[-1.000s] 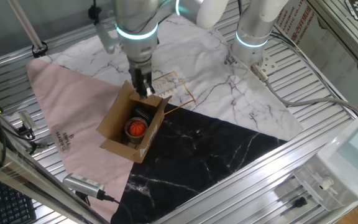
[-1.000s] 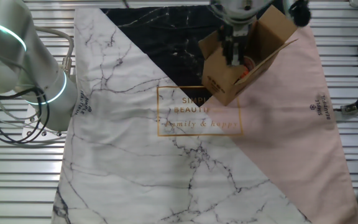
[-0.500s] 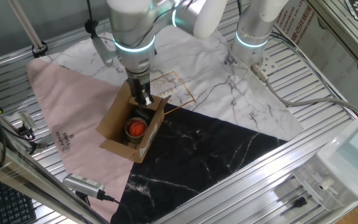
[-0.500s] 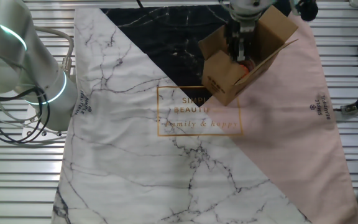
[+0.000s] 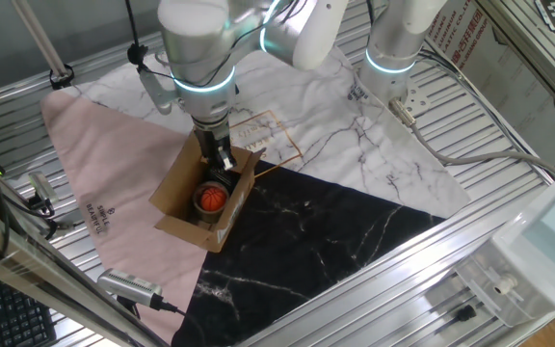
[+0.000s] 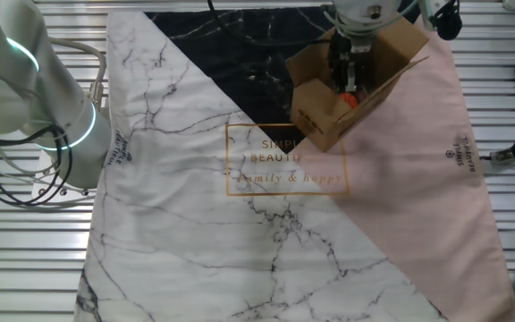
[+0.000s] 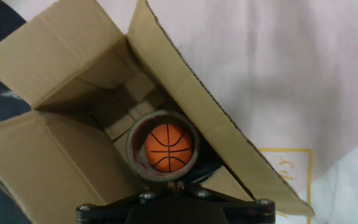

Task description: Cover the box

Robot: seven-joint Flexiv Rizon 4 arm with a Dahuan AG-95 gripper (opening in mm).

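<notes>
The box is a small brown cardboard carton with its flaps standing open, on the cloth. It also shows in the other fixed view and fills the hand view. Inside it stands a brown roll holding a small orange basketball, also seen in one fixed view. My gripper points down just inside the box opening, close to the flap on the white-marble side. It shows from the other side too. Its fingertips are pressed together; nothing shows between them.
The box sits on a cloth of pink, white marble and black marble parts. A second arm's base stands at the back, with cables to its right. A silver camera lies at the front left.
My gripper has moved from above the flap on the white-marble side to over the box opening, and a little lower. The box and ball have not moved.
</notes>
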